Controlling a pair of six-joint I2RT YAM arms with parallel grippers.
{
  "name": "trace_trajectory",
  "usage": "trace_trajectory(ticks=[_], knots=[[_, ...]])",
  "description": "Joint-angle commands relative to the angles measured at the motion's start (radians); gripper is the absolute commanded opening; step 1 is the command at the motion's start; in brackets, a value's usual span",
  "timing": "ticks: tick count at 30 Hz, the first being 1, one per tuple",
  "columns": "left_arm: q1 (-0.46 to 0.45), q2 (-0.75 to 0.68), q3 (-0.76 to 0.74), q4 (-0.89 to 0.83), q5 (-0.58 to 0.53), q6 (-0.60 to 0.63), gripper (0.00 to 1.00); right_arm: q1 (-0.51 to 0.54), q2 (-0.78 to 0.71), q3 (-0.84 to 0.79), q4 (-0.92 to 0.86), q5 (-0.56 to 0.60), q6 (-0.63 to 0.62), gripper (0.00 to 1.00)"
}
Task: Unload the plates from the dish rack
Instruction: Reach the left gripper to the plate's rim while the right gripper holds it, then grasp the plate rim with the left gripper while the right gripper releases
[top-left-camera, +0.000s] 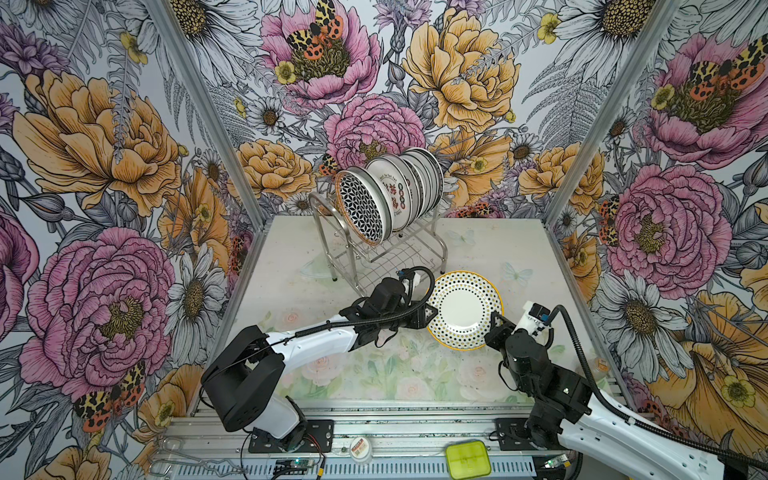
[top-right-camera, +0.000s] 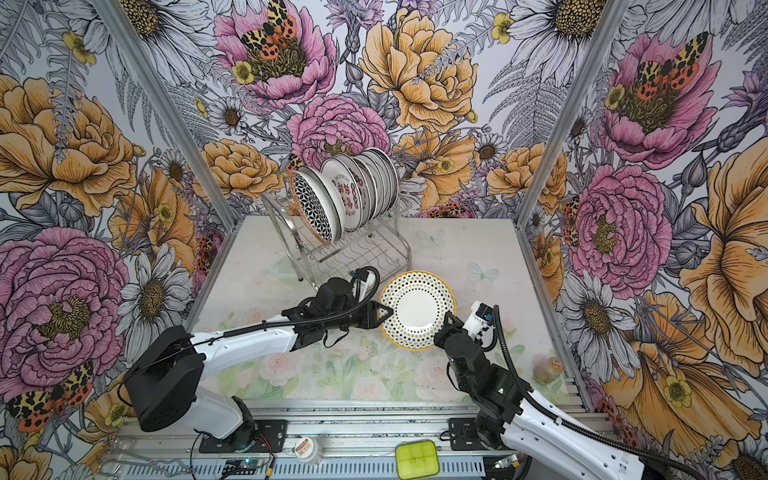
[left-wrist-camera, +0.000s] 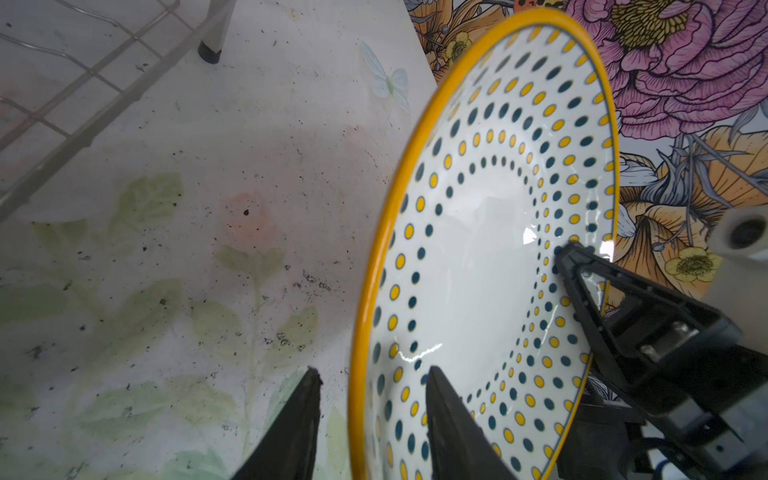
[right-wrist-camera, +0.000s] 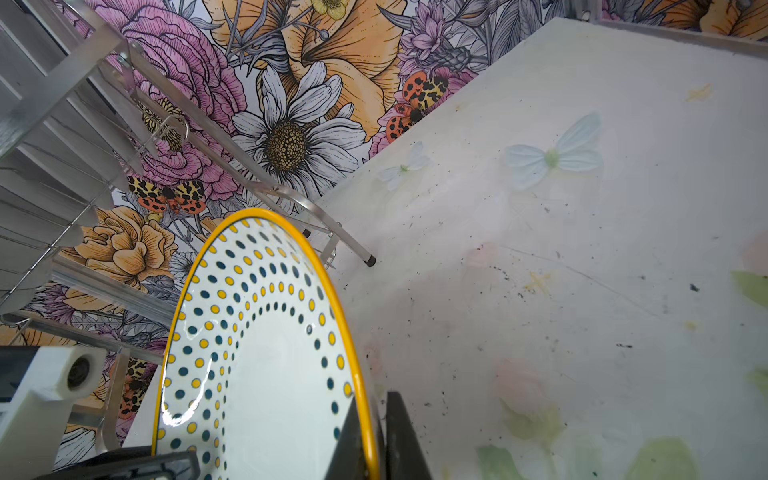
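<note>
A dotted plate (top-left-camera: 463, 307) (top-right-camera: 417, 309), white with rings of yellow and dark dots and a yellow rim, sat just below and right of centre in both top views, tilted with its face turned upward, in front of the dish rack (top-left-camera: 386, 249). Whether its lower edge touched the table (top-left-camera: 519, 257) could not be told.

The right jaws were clamped on the plate's rim at its lower right in the top views. In the right wrist view the plate (right-wrist-camera: 270, 374) had a dark finger (right-wrist-camera: 353, 440) on its face and the other one behind its yellow edge.

The left jaws met the plate at its left edge. In the left wrist view the plate (left-wrist-camera: 478, 270) was straddled but not gripped: one finger (left-wrist-camera: 449, 424) lay over its face, while the other finger (left-wrist-camera: 299, 424) stood clear of the rim with table showing between them.

The remaining plates (top-left-camera: 415, 183) stood on edge in the rack's upper tier, above centre, with a black-lattice plate (top-left-camera: 363, 210) at the front and a plate with red characters (top-left-camera: 395, 195) just behind it.
</note>
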Motion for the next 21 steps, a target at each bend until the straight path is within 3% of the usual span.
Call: trace_trajectory(ticks=[1,10,15,21], knots=[[0.005,0.011,0.027,0.035,0.037,0.005,0.35,-0.011,-0.023,0.009,0.159,-0.014,0.050,0.00],[-0.005,0.062,0.065,0.016,0.047,0.005,0.13,-0.028,-0.009,-0.005,0.181,-0.036,0.062,0.00],[-0.020,0.092,0.099,-0.012,0.038,0.015,0.01,-0.032,-0.009,-0.016,0.181,-0.033,0.071,0.11],[-0.027,0.127,0.155,-0.052,0.043,0.022,0.00,-0.039,-0.027,-0.028,0.181,-0.022,0.072,0.13]])
